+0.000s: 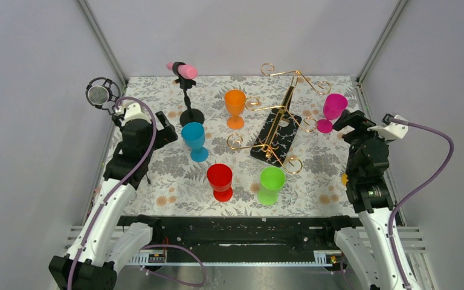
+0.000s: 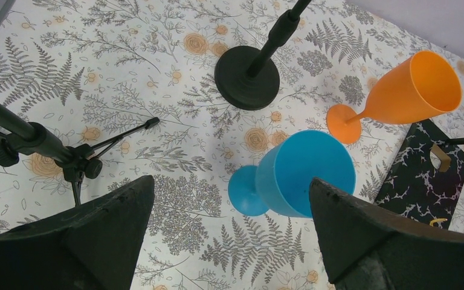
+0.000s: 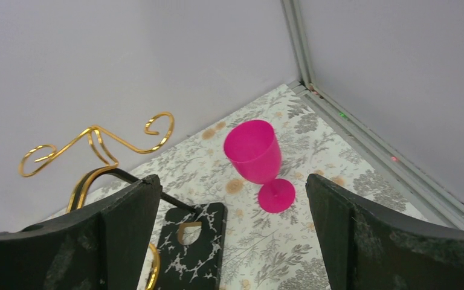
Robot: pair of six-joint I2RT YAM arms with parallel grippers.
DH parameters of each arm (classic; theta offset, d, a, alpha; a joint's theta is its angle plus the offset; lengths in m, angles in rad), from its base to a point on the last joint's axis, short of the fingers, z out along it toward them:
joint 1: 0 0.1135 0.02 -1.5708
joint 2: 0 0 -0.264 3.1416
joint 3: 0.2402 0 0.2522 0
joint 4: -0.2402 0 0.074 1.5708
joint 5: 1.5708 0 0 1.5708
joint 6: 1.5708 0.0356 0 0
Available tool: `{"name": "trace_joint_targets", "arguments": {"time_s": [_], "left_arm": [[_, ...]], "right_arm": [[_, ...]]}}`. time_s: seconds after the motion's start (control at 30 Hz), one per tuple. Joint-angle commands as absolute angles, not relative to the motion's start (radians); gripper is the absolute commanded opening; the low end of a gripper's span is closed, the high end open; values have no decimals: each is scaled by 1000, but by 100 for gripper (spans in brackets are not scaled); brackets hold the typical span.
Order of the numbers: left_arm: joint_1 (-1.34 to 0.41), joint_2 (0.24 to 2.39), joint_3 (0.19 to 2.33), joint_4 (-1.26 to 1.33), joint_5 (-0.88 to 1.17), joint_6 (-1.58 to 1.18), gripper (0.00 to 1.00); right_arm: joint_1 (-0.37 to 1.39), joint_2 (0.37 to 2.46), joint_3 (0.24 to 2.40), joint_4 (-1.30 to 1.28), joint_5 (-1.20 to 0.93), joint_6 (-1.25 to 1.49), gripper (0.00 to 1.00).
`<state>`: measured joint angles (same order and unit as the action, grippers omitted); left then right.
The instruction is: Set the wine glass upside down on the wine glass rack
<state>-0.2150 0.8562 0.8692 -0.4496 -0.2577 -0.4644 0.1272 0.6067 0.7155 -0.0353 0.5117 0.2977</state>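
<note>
Approach was judged to be the step in hand, since nothing had yet been gripped. The left hand [image 2: 226, 193] was seen spread wide, with the blue glass [image 2: 305, 172] framed between its fingers in the wrist view but not touched. The right hand [image 3: 232, 181] was likewise held wide apart and aimed at the magenta glass [image 3: 252, 151] from some way short of it. Which glass was meant could not be told from the task alone. The magenta one stood just right of the wine glass rack [image 1: 276, 134], which was set right of centre on the bench [image 1: 169, 175], its gold arms bare. For the step to be done well, it was judged that the chosen glass should be taken squarely around the bowl or stem rather than at the rim. It could then be turned over without slipping, with its foot left free to be slid onto the wire arms. A slow closing would be advised, as the glasses looked light and easily toppled, and the microphone stand [image 1: 188, 103] near the blue glass would need to be cleared. All five glasses were found upright on their feet, mouths up, among them the orange glass [image 1: 235, 104] farther off and the red glass [image 1: 220, 177] and green glass [image 1: 272, 181] nearer. Nothing was seen inside any of them.
</note>
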Motion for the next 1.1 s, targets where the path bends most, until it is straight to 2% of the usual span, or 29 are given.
{"name": "trace_joint_targets", "arguments": {"time_s": [0.0, 0.37, 0.53, 0.8, 1.07], "left_arm": [[-206, 861, 899, -422, -235, -472, 99], [-199, 868, 894, -413, -203, -479, 99], [-199, 874, 894, -413, -187, -485, 99], [-199, 896, 895, -406, -135, -494, 99], [-202, 931, 877, -365, -95, -556, 99]], "right_arm": [[131, 613, 795, -144, 364, 349, 98], [131, 667, 879, -193, -23, 368, 98], [130, 677, 874, -184, -108, 384, 99], [130, 685, 861, -164, -147, 444, 96], [131, 713, 839, -192, -56, 492, 93]]}}
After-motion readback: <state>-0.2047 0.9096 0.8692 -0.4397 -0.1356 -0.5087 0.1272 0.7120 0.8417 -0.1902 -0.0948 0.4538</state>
